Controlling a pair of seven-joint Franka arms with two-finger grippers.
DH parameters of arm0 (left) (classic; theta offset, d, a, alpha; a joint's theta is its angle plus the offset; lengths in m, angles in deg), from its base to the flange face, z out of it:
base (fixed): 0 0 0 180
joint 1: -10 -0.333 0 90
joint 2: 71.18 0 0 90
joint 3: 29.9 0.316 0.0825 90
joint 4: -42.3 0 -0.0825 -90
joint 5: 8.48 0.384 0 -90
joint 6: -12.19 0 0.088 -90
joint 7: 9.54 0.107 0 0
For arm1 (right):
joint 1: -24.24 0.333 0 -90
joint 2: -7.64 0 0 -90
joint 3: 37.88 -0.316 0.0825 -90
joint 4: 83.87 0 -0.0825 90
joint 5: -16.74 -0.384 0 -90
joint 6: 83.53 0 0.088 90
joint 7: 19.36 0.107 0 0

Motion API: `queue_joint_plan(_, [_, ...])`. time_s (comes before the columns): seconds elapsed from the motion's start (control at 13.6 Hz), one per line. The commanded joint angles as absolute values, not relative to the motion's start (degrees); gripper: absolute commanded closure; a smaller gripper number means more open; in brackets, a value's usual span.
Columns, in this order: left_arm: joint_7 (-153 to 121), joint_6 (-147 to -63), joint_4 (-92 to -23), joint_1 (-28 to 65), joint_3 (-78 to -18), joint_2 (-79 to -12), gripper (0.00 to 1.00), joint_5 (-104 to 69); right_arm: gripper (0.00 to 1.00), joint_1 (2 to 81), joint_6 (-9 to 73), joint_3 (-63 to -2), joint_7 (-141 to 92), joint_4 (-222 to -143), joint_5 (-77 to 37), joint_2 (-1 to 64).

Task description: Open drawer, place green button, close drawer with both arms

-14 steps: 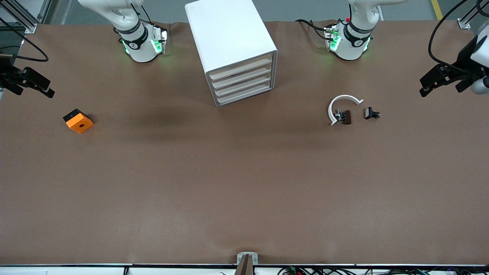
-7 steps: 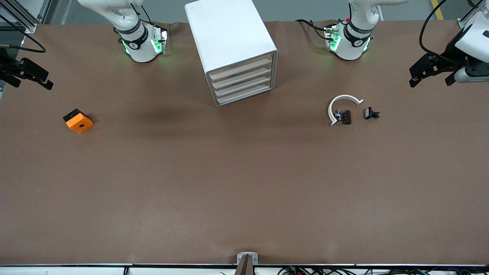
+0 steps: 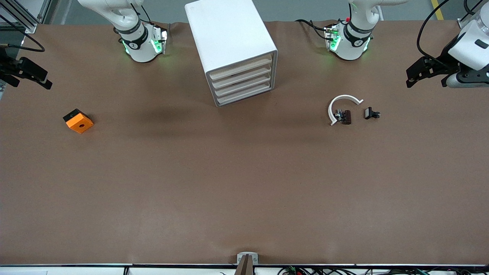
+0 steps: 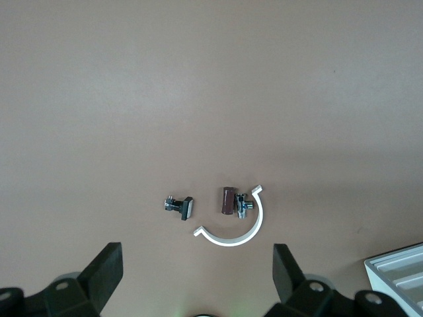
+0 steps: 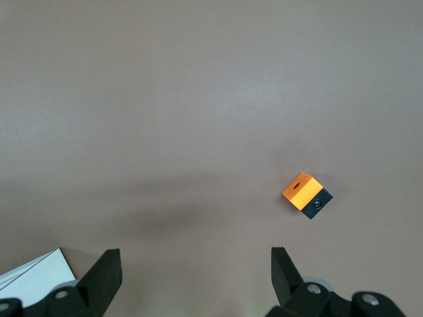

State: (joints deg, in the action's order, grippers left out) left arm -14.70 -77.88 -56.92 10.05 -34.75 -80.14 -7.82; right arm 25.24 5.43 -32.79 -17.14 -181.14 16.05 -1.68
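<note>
Orange block (image 3: 78, 121), white arc (image 3: 342, 103), clips (image 3: 371, 113)

Cabinet (image 3: 233, 49) between arm bases, block (image 3: 78, 121) toward right arm's end

High front camera faces both bases; wrist cameras look down at table (image 3: 244, 183).

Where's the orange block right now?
The orange block lies on the table toward the right arm's end, nearer the front camera than the cabinet, nothing touching it.
</note>
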Motion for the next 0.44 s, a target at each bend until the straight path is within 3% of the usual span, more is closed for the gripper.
queue_joint_plan(0.0, [-17.62, -77.1, -54.56, 10.35, -34.29, -79.62, 0.0, -7.78, 0.0, 24.94, 4.54, -32.96, -17.51, -180.46, 16.56, -1.77])
queue_joint_plan(0.37, [-16.93, -77.01, -53.76, 9.65, -34.03, -78.91, 0.0, -7.6, 0.0, 24.94, 4.62, -32.87, -17.42, -180.29, 16.56, -1.77])
